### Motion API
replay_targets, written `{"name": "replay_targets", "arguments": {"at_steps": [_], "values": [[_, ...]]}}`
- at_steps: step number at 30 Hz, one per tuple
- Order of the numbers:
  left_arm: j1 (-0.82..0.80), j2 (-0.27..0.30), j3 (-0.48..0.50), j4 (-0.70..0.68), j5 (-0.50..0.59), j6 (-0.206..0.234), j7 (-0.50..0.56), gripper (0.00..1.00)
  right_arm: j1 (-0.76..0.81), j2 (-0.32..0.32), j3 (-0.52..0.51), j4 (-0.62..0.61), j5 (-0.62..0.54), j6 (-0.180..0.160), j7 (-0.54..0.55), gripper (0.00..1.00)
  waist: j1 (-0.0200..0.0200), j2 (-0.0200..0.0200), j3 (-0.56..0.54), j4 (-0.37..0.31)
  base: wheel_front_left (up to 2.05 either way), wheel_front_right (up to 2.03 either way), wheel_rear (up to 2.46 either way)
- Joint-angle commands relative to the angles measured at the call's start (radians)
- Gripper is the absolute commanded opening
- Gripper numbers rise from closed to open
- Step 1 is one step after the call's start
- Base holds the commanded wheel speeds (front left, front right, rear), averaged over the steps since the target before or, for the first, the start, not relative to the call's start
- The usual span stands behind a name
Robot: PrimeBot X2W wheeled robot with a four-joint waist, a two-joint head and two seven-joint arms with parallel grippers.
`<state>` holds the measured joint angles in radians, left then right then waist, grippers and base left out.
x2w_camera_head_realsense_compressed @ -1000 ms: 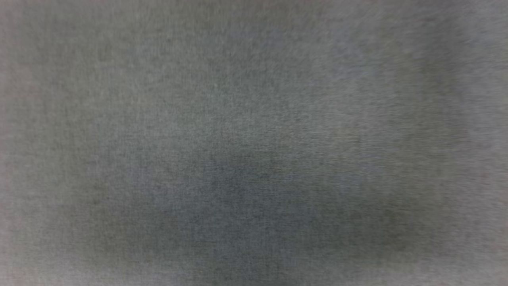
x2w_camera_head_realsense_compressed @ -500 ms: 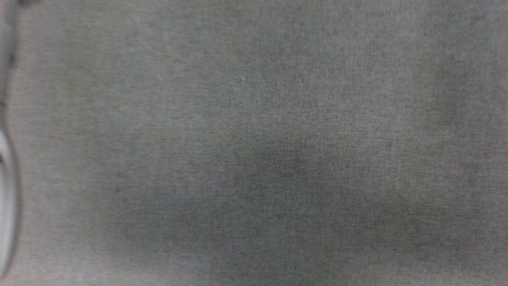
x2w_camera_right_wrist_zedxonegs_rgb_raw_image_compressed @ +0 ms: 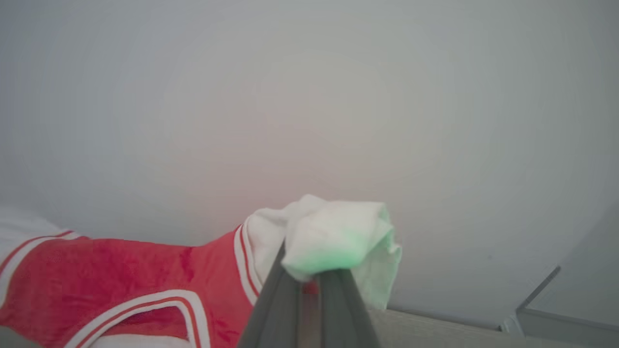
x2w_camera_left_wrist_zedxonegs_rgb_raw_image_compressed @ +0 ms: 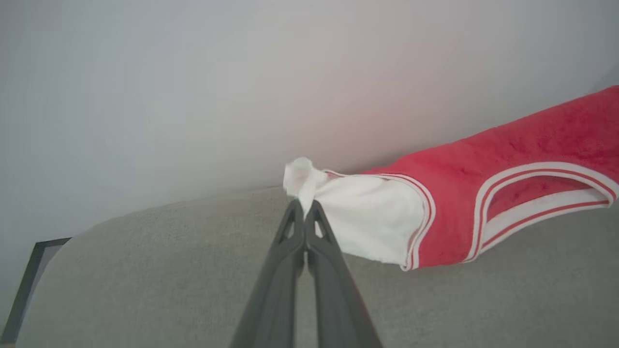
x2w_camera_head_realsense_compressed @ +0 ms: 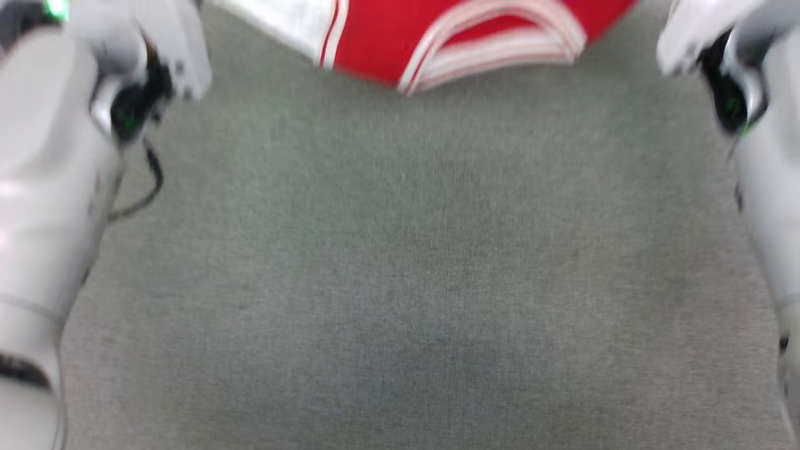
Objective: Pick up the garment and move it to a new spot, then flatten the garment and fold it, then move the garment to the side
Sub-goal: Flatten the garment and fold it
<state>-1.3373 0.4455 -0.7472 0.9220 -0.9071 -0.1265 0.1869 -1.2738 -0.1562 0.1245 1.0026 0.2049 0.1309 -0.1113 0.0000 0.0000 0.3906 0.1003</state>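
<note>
Shirt (x2w_camera_left_wrist_zedxonegs_rgb_raw_image_compressed: 459,193) stretches over the far surface (x2w_camera_head_realsense_compressed: 400,250), the left fingers (x2w_camera_left_wrist_zedxonegs_rgb_raw_image_compressed: 283,270) and right fingers (x2w_camera_right_wrist_zedxonegs_rgb_raw_image_compressed: 278,309) each clamped on a white sleeve. Best to hold it taut and level, lowering both sides evenly.

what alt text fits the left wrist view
The left gripper is shut on the white sleeve of a red shirt with striped trim. The shirt stretches to the right over a grey fabric surface, with a pale wall behind.
</note>
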Motion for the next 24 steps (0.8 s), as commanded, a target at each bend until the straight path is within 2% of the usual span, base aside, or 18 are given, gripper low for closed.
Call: {"name": "replay_targets", "arguments": {"at_steps": [1, 6, 11, 16, 19, 24], "values": [[0.040, 0.021, -0.010, -0.016, 0.002, -0.002, -0.001, 0.00, 0.049, -0.009, 0.028, -0.028, 0.030, 0.000, 0.014, 0.00, 0.0000, 0.0000, -0.131, -0.004, 0.00, 0.00, 0.00], [0.234, 0.074, -0.031, -0.129, -0.016, 0.026, 0.006, 0.00, 0.323, -0.109, 0.141, -0.242, 0.156, 0.000, 0.103, 0.00, 0.0000, 0.0000, -0.243, 0.001, 0.00, 0.00, 0.00], [0.442, 0.152, -0.041, -0.321, -0.047, 0.102, 0.037, 0.00, 0.626, -0.215, 0.189, -0.529, 0.236, 0.000, 0.209, 0.00, 0.0000, 0.0000, -0.329, -0.001, 0.00, 0.00, 0.00], [0.643, 0.278, -0.029, -0.618, -0.088, 0.237, 0.088, 0.00, 0.885, -0.292, 0.140, -0.809, 0.266, 0.000, 0.331, 0.00, 0.0000, 0.0000, -0.383, -0.012, 0.00, 0.00, 0.00], [0.756, 0.361, -0.017, -0.812, -0.109, 0.338, 0.113, 0.00, 1.021, -0.323, 0.111, -0.956, 0.276, 0.000, 0.410, 0.00, 0.0000, 0.0000, -0.400, -0.017, 0.00, 0.00, 0.00], [0.946, 0.484, 0.000, -1.090, -0.152, 0.506, 0.134, 0.00, 1.206, -0.350, 0.050, -1.133, 0.282, 0.000, 0.521, 0.00, 0.0000, 0.0000, -0.414, -0.027, 0.00, 0.00, 0.00]]}}
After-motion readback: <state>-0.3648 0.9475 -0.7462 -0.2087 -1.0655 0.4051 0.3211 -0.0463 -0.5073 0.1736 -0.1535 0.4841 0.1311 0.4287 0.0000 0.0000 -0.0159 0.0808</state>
